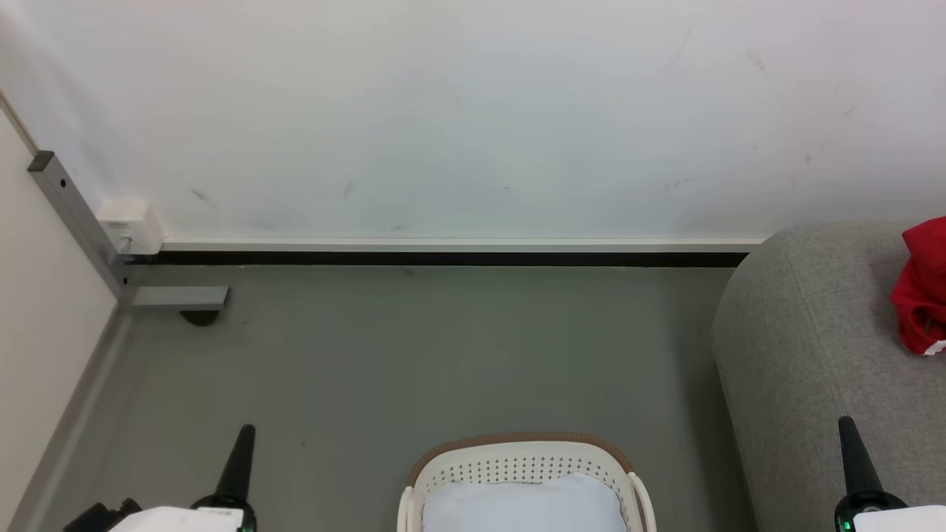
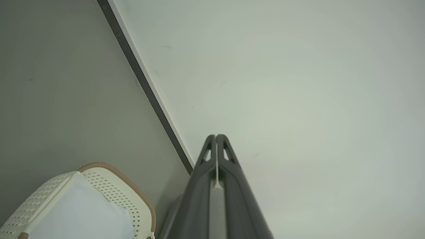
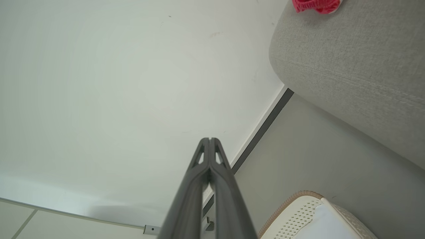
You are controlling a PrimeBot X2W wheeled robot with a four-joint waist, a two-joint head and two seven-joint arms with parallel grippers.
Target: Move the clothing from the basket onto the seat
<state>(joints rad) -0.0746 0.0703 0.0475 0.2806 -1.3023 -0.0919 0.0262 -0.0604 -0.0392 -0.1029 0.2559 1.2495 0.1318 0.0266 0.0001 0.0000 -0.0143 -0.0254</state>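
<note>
The cream-white basket (image 1: pixel 517 463) with its brown rim stands on the floor at the bottom middle of the head view, a pale blue-white cushion (image 1: pixel 525 506) inside it. Red clothing (image 1: pixel 922 292) lies on the grey sofa seat (image 1: pixel 805 347) at the right edge. My left gripper (image 1: pixel 246 430) points up at the lower left, shut and empty, left of the basket (image 2: pixel 109 186). Over the sofa's front edge, my right gripper (image 1: pixel 845 423) is likewise shut and empty. In the right wrist view the fingers (image 3: pixel 210 139) meet, with the clothing (image 3: pixel 315 5) far off on the seat (image 3: pixel 348 59).
A white wall (image 1: pixel 473 111) with a dark baseboard (image 1: pixel 443 258) runs across the back. A grey metal bracket (image 1: pixel 177 297) and a post stand at the left corner. Bare grey floor (image 1: pixel 414 355) lies between the basket and the wall.
</note>
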